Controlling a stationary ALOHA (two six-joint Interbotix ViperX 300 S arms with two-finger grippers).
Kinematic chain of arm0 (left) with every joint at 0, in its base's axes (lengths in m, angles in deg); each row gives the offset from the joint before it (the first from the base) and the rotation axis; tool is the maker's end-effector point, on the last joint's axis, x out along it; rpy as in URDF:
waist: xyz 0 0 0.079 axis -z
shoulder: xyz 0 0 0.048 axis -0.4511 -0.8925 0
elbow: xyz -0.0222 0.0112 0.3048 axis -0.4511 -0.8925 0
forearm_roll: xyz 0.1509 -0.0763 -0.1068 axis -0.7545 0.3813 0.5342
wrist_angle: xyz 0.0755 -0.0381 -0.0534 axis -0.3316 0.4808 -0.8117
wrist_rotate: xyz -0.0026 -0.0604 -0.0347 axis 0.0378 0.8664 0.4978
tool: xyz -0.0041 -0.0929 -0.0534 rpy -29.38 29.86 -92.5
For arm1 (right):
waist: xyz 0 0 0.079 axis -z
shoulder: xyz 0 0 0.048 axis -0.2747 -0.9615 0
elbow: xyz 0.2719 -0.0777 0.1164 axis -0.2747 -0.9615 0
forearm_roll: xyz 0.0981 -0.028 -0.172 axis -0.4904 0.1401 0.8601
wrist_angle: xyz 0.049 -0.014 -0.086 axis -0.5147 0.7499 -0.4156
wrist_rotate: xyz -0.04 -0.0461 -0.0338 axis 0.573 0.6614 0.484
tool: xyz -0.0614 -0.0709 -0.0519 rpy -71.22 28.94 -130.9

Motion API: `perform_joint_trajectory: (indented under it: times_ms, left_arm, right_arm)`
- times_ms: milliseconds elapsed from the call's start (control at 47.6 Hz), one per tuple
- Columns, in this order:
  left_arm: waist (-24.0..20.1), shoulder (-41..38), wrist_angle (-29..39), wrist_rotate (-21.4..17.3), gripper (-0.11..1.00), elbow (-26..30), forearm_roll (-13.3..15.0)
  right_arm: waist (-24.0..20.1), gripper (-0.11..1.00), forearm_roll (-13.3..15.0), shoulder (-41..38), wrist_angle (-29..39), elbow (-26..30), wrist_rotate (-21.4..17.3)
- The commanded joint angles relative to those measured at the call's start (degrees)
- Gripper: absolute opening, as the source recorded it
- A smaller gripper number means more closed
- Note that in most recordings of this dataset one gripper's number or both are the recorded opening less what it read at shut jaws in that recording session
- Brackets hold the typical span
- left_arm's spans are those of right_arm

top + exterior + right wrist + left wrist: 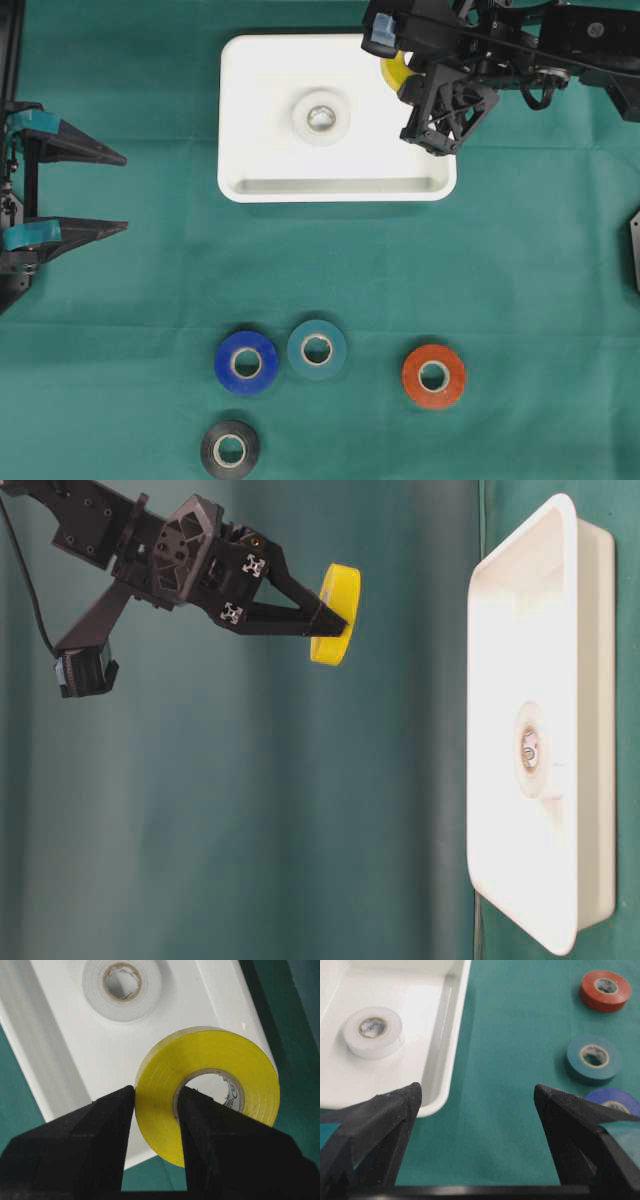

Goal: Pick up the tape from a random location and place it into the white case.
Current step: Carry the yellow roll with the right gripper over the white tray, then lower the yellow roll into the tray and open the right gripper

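right gripper (156, 1110) clamps the yellow tape (210, 1090), one finger through its core, seemingly above the white case (250, 110).

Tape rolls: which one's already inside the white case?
The white roll, lying flat mid-case. The yellow roll is held above it; blue, teal, red and black sit on the cloth.

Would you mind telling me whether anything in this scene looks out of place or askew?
Nothing stands out. The white tape roll lies flat in the white case, the right gripper holds the yellow tape roll above it, and four rolls lie flat on the cloth.
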Motion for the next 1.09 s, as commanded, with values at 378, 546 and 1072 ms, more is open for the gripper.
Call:
perform_joint_trajectory:
  times_ms: [378,546,1072]
  left_arm:
    - [-0.1,-0.4,-0.3,0.0,0.96,0.6,0.1]
    - [-0.1,-0.4,-0.3,0.0,0.96,0.6,0.1]
    - [-0.1,-0.4,-0.3,0.0,0.96,0.7,0.0]
  right_arm:
    - [0.1,0.31,0.2,1.6,-0.4,0.6,-0.1]
    - [0.1,0.31,0.2,1.6,-0.4,0.6,-0.1]
    - [0.1,0.31,0.2,0.2,-6.5,-3.4,-0.3]
